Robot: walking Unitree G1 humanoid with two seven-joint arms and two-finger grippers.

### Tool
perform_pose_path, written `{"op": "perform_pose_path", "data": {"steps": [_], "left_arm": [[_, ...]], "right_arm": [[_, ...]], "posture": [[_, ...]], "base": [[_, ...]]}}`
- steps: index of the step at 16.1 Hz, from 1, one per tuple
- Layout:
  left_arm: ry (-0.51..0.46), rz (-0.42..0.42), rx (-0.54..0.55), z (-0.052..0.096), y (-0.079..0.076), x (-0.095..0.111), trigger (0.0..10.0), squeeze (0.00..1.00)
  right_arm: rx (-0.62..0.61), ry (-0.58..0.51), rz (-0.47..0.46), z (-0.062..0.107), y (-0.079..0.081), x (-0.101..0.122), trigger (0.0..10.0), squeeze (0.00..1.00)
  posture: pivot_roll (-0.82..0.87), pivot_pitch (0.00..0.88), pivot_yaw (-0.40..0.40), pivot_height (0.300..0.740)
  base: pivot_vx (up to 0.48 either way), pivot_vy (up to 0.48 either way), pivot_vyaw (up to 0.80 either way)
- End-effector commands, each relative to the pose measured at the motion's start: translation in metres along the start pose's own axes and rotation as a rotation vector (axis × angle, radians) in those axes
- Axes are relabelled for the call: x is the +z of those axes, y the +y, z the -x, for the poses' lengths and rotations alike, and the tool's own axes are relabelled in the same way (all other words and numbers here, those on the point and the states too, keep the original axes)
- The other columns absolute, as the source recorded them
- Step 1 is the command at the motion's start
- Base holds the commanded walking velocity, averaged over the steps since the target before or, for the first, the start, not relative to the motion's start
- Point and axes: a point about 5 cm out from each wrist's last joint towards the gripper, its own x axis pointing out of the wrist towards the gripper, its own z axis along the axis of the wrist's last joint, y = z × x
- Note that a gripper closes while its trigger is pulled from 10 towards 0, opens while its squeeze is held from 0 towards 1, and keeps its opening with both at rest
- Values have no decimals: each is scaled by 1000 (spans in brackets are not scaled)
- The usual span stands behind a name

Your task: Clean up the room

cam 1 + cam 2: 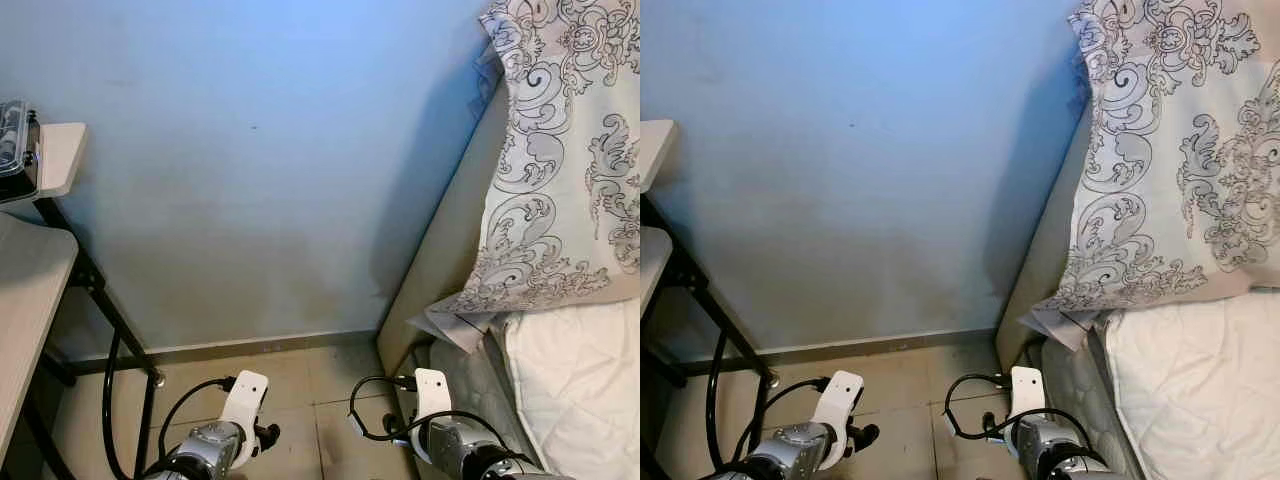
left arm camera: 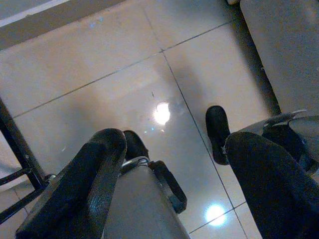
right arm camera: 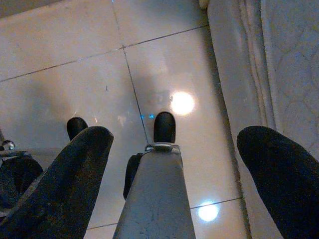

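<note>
I face a blue wall (image 1: pixel 250 170) in a corner between a desk and a bed. A pillow (image 1: pixel 560 160) with a grey scroll pattern leans at the bed's head, above a white mattress (image 1: pixel 580 390). Both silver arms hang low, the left arm (image 1: pixel 215 440) over the tiles and the right arm (image 1: pixel 450 440) beside the bed base. My left gripper (image 2: pixel 172 144) is open above the glossy tile floor (image 2: pixel 99 89), with nothing between its fingers. My right gripper (image 3: pixel 177 137) is also open and empty, close to the mattress side (image 3: pixel 279 64).
A pale desk top (image 1: pixel 25 300) on black legs stands at the left, with a small shelf (image 1: pixel 60 150) holding a clear container (image 1: pixel 12 140). A black cable (image 1: pixel 108 400) hangs by the desk leg. The beige bed base (image 1: pixel 440 260) borders the narrow floor strip (image 1: pixel 300 390).
</note>
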Motion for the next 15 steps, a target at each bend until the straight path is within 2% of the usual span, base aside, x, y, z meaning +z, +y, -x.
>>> {"op": "perform_pose_path", "data": {"steps": [1,2,15], "left_arm": [[26,435,137,3,15,-9,10000,0],[9,446,151,4,19,-8,10000,0],[9,446,151,4,19,-8,10000,0]], "right_arm": [[-70,-62,-42,2,-13,16,10000,0],[-73,-67,-30,2,-12,17,10000,0],[-73,-67,-30,2,-12,17,10000,0]], "posture": [[-209,0,-20,740],[-203,0,-22,740],[-203,0,-22,740]], "base": [[0,0,0],[0,0,0],[0,0,0]]}}
